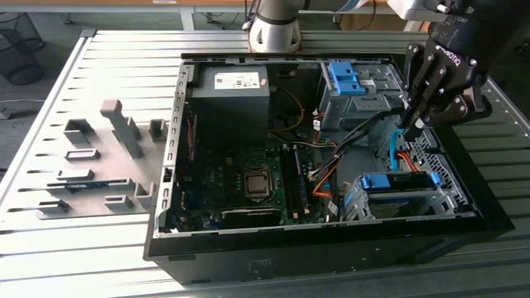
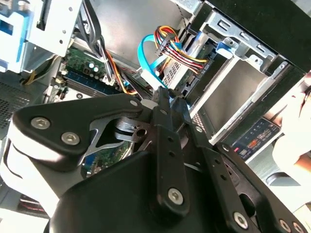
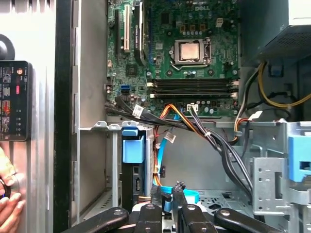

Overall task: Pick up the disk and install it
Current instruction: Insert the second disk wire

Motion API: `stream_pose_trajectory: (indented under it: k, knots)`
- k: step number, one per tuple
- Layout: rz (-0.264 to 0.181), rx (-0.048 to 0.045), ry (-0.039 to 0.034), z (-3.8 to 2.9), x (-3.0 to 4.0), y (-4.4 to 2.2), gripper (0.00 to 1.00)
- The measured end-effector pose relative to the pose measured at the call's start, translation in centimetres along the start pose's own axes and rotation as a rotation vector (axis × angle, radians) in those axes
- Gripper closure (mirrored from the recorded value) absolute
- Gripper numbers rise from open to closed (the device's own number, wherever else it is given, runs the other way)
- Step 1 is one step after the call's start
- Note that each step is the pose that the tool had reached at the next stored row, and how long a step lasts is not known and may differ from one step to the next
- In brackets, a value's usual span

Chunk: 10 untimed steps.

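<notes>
Gripper (image 1: 411, 127) hangs over open PC case (image 1: 248, 261), near side at exterior view's right, above blue flat cable (image 1: 394, 146). Jaws shut, tips together on blue cable, seen in both wrist views. Disk (image 1: 398, 186) w/ blue carrier sits in metal bay (image 1: 352, 202) at case's near corner, below gripper, not touching it. Person's hand (image 3: 9, 201) rests outside case by dark panel (image 3: 13, 99).

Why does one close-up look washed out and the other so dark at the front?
In the second wrist view, light glares off the bare metal drive cage, while the gripper looms as a dark mass. In the first wrist view, the motherboard is evenly lit. The exterior view looks dim inside the case.
</notes>
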State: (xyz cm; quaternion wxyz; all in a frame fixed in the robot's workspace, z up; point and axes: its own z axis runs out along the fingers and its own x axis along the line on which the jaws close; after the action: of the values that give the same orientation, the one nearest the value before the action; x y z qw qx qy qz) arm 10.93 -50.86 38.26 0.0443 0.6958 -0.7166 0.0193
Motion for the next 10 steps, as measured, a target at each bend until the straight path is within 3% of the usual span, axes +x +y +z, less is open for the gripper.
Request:
stream_pose_trajectory:
  k: [2,10]
  knots:
    - [0.000,0.0013,0.0083,0.20,-0.02,-0.01,0.76]
    - [0.005,0.0220,0.0785,0.53,-0.04,-0.02,0.78]
